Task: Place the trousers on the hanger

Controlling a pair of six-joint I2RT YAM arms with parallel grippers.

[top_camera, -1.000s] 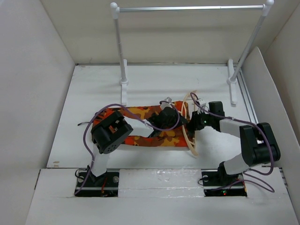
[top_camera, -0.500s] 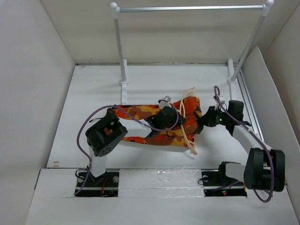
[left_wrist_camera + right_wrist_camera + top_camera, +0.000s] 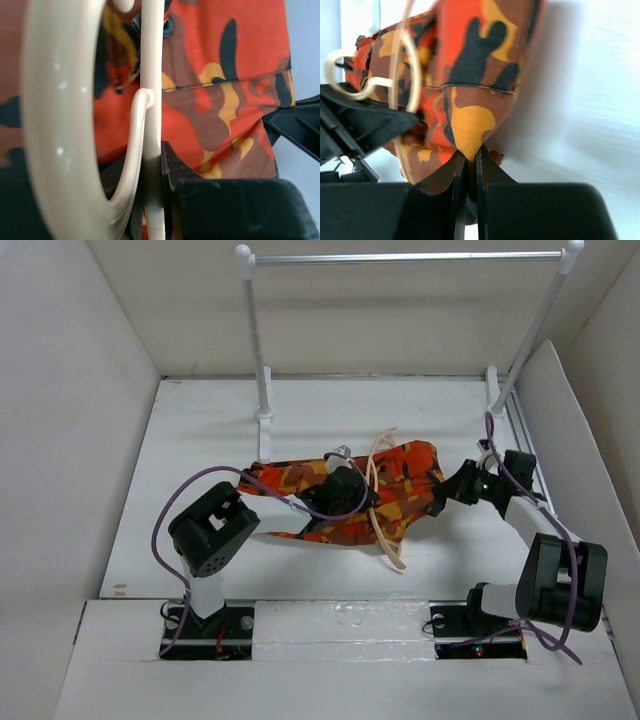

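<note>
Pinching the trousers (image 3: 405, 465) by their right edge on the bench (image 3: 200, 420), the right tool (image 3: 470, 155) faced the left tool (image 3: 348, 490), clamped on the hanger (image 3: 380, 515) across the cloth; a slow, level rightward pull seemed best.

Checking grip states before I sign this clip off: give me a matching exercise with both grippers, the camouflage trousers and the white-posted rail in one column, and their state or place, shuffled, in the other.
Things
1. left gripper
2. right gripper
3. orange, red and black camouflage cloth trousers
4. white-posted metal clothes rail

States or places
A. stands at the far side of the table, nothing on its bar
B. shut on the thin pale tan plastic hanger
C. shut on an edge of the camouflage cloth
D. spread mid-table between both grippers

Pairs: 1-B, 2-C, 3-D, 4-A
</note>
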